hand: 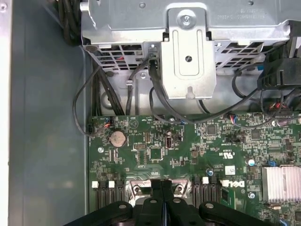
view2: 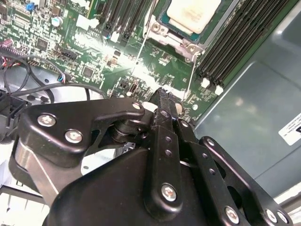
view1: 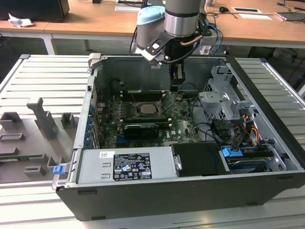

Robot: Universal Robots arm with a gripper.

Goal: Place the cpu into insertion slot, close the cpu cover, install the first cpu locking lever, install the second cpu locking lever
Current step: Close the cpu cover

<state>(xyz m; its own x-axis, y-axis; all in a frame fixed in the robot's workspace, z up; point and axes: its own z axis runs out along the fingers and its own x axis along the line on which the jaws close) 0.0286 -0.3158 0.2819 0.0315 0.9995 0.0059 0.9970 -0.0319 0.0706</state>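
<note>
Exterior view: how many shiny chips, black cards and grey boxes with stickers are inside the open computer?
Small square silvery-grey cpu: 1
Long black graphics card: 1
Grey metal power-supply box with white label: 1
Total: 3

The pincer point(view1: 177, 85) hangs near the seated cpu point(view1: 144, 109).

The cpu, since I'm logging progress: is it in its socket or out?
In. The cpu lies flat inside the socket on the motherboard in the second wrist view; the exterior view agrees.
</note>
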